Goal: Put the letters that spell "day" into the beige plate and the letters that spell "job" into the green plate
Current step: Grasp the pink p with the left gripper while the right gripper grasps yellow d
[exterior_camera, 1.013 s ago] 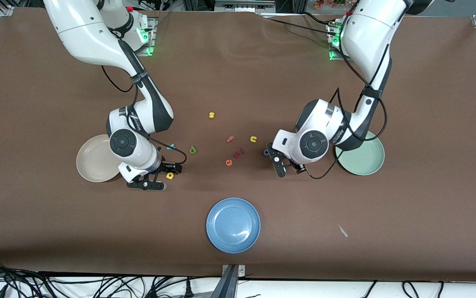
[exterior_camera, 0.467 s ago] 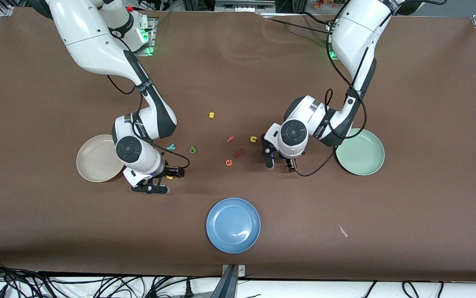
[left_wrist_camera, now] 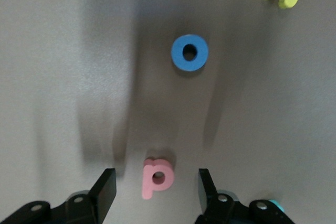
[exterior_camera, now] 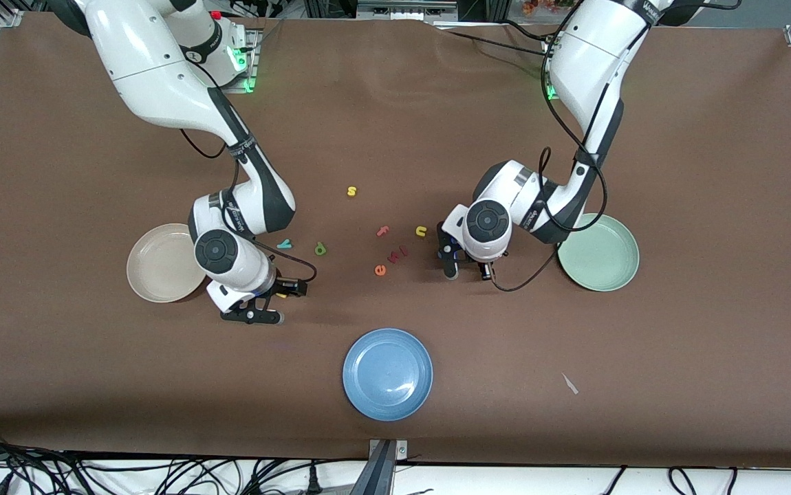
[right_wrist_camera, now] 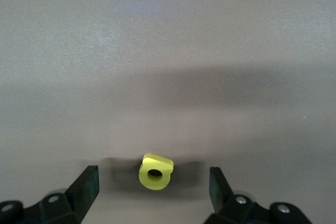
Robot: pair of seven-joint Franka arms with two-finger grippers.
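Note:
My left gripper [left_wrist_camera: 156,188] is open low over the table, its fingers on either side of the pink "b" [left_wrist_camera: 156,178] without touching it. The blue "o" [left_wrist_camera: 189,52] lies close by. In the front view this gripper [exterior_camera: 468,269] is beside the green plate [exterior_camera: 605,258]. My right gripper [right_wrist_camera: 153,183] is open around the yellow "a" [right_wrist_camera: 156,171], with gaps on both sides. It [exterior_camera: 276,301] hangs next to the beige plate [exterior_camera: 155,269] and hides the "a" there. The teal "y" [exterior_camera: 285,243] and green "d" [exterior_camera: 320,249] lie between the arms.
A blue plate [exterior_camera: 387,373] sits nearest the front camera. Loose letters lie mid-table: a yellow "s" [exterior_camera: 351,191], a pink "f" [exterior_camera: 383,231], a yellow "u" [exterior_camera: 421,231], an orange "e" [exterior_camera: 380,270] and a red one [exterior_camera: 399,254].
The left arm has come down lower and its fingers have drawn closer together. The right gripper has shifted a little over the "a".

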